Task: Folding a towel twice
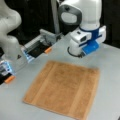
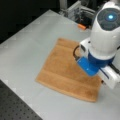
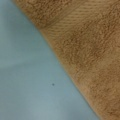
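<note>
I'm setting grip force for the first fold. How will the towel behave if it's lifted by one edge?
The towel lies flat in one thin layer on the table, so it will probably droop. Its looped pile looks grippy, unlikely to slip. The end effector's fingers are visible.

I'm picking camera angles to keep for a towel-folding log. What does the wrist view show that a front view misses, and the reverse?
Only the wrist view shows the weave up close: a ribbed stripe crossing the terry pile, and a small dark speck on the table. Only a front view shows the whole towel lying flat and unfolded, the arm's wrist hanging over its far edge, and the grey fixtures behind. The gripper's fingers show only in the front views. Both show the towel's edge on the grey table.
</note>
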